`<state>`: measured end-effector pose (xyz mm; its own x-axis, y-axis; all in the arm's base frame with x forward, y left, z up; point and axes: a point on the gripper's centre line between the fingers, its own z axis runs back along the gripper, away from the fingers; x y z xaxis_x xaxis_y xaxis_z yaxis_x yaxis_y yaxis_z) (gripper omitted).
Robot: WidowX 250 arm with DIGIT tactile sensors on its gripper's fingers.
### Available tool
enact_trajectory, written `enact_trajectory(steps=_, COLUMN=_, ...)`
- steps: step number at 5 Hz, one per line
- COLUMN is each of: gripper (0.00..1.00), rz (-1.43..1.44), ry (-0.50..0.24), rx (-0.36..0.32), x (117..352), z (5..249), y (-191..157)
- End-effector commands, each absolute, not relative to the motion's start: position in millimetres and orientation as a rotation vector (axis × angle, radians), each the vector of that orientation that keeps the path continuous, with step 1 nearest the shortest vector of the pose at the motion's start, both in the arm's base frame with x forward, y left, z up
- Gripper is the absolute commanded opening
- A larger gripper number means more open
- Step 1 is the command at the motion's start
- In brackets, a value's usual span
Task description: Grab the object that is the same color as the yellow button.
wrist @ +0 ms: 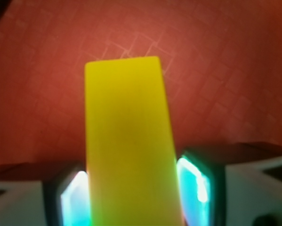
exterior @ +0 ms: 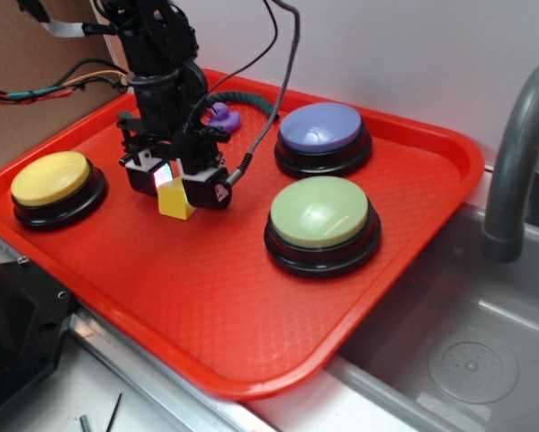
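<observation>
**End effector closed on the yellow wedge**

The end effector (exterior: pixel 172 184) grips the yellow wedge (wrist: pixel 129 141), pads (wrist: pixel 193 186) flat against its two long sides. It looks rigid, light and smooth (probably slick), so its parallel faces seem the sound hold. It sits low over the red tray (exterior: pixel 251 306), between the yellow button (exterior: pixel 50 178) and green button (exterior: pixel 320 214).

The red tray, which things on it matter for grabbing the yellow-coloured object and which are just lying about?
Matter: yellow block, between the gripper fingers; yellow button, the colour match.

Lying about: green button, blue-purple button, purple duck, all on the red tray; grey faucet.
</observation>
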<state>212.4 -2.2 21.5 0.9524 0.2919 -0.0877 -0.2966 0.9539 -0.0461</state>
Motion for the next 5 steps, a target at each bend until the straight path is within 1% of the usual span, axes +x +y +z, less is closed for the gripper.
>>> enact_trajectory(steps=1, gripper=0.00, rz=0.127, ry=-0.058, rx=-0.034, x=191.8, z=104.4, y=-28.5)
enact_trajectory(steps=2, gripper=0.00, rz=0.076, ry=-0.065, rx=-0.207, x=167.8, z=156.1, y=-29.5)
enact_trajectory(steps=3, gripper=0.00, rz=0.112, ry=-0.056, rx=-0.129, x=154.5, z=206.2, y=-30.7)
enact_trajectory(steps=4, gripper=0.00, rz=0.167, ry=-0.068, rx=-0.147, x=149.0, z=253.6, y=-24.7)
enact_trajectory(steps=5, gripper=0.00, rz=0.160, ry=-0.044, rx=-0.094, x=153.5, z=243.7, y=-25.5)
